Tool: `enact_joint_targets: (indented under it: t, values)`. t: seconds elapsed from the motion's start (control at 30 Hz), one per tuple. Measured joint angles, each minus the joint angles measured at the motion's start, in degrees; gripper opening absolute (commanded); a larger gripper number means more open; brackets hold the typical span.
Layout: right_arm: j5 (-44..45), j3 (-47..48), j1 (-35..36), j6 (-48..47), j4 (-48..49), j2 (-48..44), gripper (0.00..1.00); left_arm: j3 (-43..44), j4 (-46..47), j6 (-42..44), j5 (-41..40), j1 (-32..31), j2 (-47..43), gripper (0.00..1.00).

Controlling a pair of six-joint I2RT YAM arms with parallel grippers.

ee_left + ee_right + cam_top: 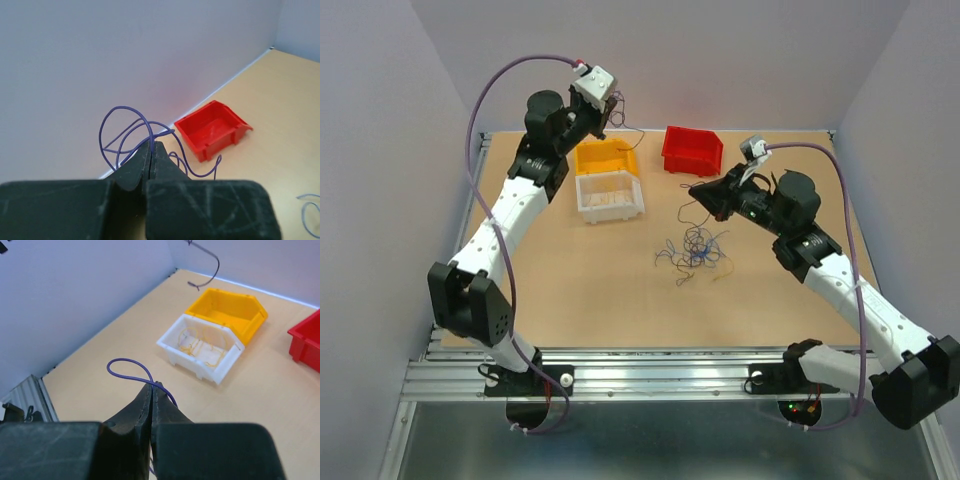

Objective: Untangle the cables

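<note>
From above, the left gripper [609,113] is raised at the table's 11 o'clock corner near the yellow bin [603,156], pinched shut on a cable [632,132] dangling at its 4 o'clock, while the right gripper [697,189], also shut, sits at 12 o'clock of the tangle [692,250] lying mid-table. At the left wrist, closed jaws nip purple coils [131,134] rising at 12 o'clock, with the red bin [212,129] at 2 o'clock. At the right wrist, closed jaws pinch a purple loop [126,365] curling toward 11 o'clock, with the white bin [200,346] at 1 o'clock.

near bin [610,213] touching far bin [605,157] behind | 3rd bin [692,150] right | cables [695,250] in front
</note>
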Motion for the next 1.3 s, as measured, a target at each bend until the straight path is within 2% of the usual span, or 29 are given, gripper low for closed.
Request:
enact_joint_targets:
  t: [0.27,0.43,0.57,0.97,1.1,1.23,1.27,1.3]
  values:
    - [1.3,0.0,0.0,0.5,-0.3,1.9,0.01,15.0,1.2,2.8,-3.2,3.5,19.6,0.00]
    - [2.2,-0.2,0.0,0.7,-0.3,1.9,0.01,20.5,1.2,6.1,-9.2,4.3,32.0,0.00]
    - [2.9,-0.2,0.0,0.9,-0.3,1.9,0.01,20.8,0.2,8.4,-11.9,4.3,37.9,0.00]
    - [3.6,-0.3,0.0,1.9,0.3,3.3,0.01,9.9,-0.3,9.9,-8.7,6.2,38.5,0.00]
    - [3.5,-0.3,0.0,2.2,0.6,4.4,0.01,9.0,-3.0,10.1,-7.3,6.6,38.4,0.00]
    - [3.6,-0.3,0.0,2.4,0.9,5.3,0.01,10.4,-6.1,10.2,-6.3,6.5,38.3,0.11]
    - [3.6,-0.3,0.0,2.4,1.0,5.4,0.01,10.4,-6.4,10.3,-6.1,6.5,38.2,0.19]
    - [3.7,-0.3,0.0,2.4,1.2,5.6,0.00,10.4,-6.8,10.3,-5.8,6.5,38.0,0.23]
